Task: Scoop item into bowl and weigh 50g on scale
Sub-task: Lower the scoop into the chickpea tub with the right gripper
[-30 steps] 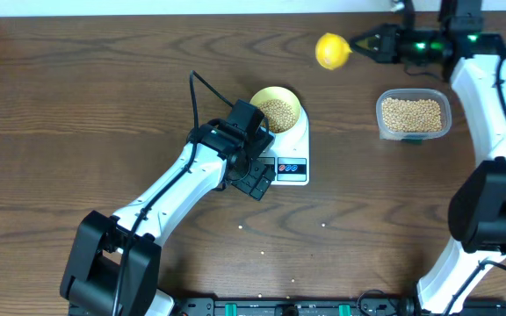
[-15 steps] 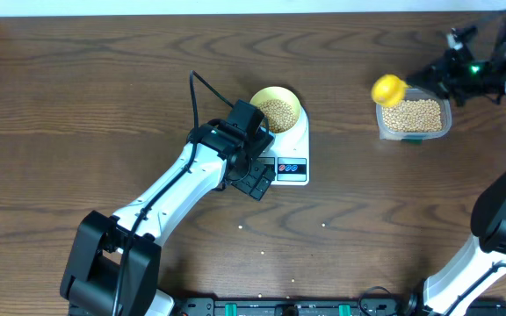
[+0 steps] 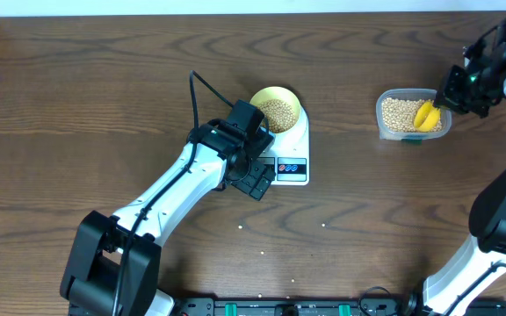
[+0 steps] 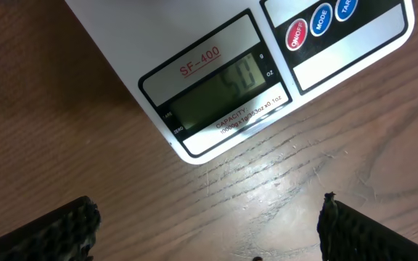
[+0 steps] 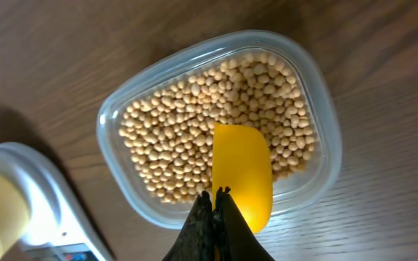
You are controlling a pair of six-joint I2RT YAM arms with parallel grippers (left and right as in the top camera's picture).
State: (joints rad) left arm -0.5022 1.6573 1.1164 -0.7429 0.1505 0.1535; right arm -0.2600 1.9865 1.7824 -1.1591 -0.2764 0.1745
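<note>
The tiny round beige-tan beans lie in two places. One heap fills the small round pale yellow bowl, which stands on the back half of the white rounded-rectangular digital scale. The rest fill the clear rectangular plastic tub, well to the right on the brown wooden counter. A few stray beans lie on the counter nearer the front.

In the left wrist view the scale's grey display shows faint digits, too dim to read surely. The left pincer hovers just before that display with its fingers wide apart and nothing between them.

The yellow plastic scoop rests tip-down on the beans at the tub's right side. The right pincer is pressed together on its near end.

A second ago the scoop hung over bare counter beyond the bowl and tub. Half a second ago it was at the tub's left edge. The left arm, bowl and scale have not shifted.
</note>
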